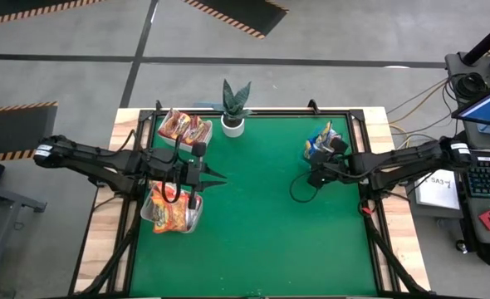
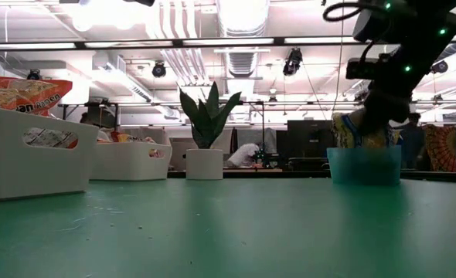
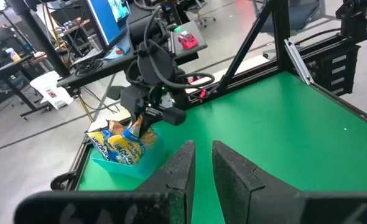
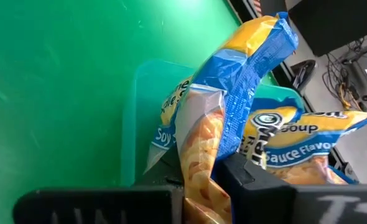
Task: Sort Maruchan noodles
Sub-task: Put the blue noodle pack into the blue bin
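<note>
Blue-and-yellow packet point(image 4: 246, 93) is pinched between the right gripper point(image 4: 216, 163) fingers, jaws pressed tight on its crinkly edge, pkt standing up out of the teal bin point(image 4: 140, 93). More blue-and-yellow packets point(image 4: 308, 140) lie in that bin beside it. On the high view the teal bin point(image 1: 318, 143) sits at approx 2 o'clock on the green mat point(image 1: 262, 216), w/ the right gripper point(image 1: 316, 166) just at its 6 o'clock side.

Orange-red packets point(image 1: 172, 208) fill a white tray point(image 1: 197, 221) at approx 9 o'clock on the mat; more red packets point(image 1: 183, 126) sit in a second white tray point(image 1: 208, 133) at approx 11 o'clock. Potted plant point(image 1: 233, 108) stands at 12 o'clock, just beside that second tray.

Left gripper point(image 1: 216, 176) hangs over the mat btwn the two white trays, fingers point(image 3: 180, 171) a narrow gap apart, holding nothing, touching nothing. From the left wrist view the right arm point(image 3: 152, 74) shows reaching down onto the teal bin across the mat.

Low view: near white tray point(image 2: 27, 150) at left, far white tray point(image 2: 131, 161) behind it, plant middle, teal bin point(image 2: 363, 166) at right under the right arm.
</note>
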Motion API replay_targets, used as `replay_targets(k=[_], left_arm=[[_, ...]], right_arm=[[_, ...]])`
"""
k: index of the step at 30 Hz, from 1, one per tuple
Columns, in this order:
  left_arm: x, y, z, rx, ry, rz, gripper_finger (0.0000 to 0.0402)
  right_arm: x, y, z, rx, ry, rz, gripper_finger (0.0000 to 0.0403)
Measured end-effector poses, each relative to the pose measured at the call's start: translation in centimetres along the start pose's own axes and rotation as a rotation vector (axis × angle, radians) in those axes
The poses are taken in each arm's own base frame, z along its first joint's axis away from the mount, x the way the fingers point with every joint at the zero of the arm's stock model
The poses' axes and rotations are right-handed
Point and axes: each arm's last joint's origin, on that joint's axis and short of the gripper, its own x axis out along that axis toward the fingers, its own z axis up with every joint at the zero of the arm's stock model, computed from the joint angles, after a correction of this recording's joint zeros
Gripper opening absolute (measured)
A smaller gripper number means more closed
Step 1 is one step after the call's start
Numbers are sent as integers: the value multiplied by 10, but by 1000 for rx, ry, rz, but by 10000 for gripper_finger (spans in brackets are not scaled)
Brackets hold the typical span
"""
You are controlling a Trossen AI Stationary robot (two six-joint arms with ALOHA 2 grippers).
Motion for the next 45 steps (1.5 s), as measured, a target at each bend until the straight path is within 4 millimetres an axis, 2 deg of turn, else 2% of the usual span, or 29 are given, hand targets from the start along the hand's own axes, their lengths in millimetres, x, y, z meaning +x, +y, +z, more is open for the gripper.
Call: replay_targets(k=[4, 10, 16, 22, 27, 32, 39, 45], left_arm=[[0, 0, 0, -3, 0, 0, 38], [0, 0, 0, -17, 0, 0, 38], [0, 3, -1, -35, 38, 105, 38], [-1, 5, -4, -61, 84, 208, 38], [-3, 8, -14, -112, 211, 371, 38], [-9, 11, -33, -205, 392, 539, 38], [-18, 29, -67, -515, 602, 633, 38], [-26, 42, -99, -801, 859, 649, 38]], right_arm=[[4, 4, -1, -12, 23, -8, 58], [3, 2, -1, 17, 20, -8, 121], [-8, -5, 5, 52, 10, -4, 169], [-25, -12, 25, 104, -51, 19, 191], [-38, -18, 41, 158, -101, 40, 187], [-47, -21, 53, 189, -143, 55, 174], [-51, -18, 70, 148, -299, 87, 136], [-43, -11, 72, 104, -399, 93, 70]])
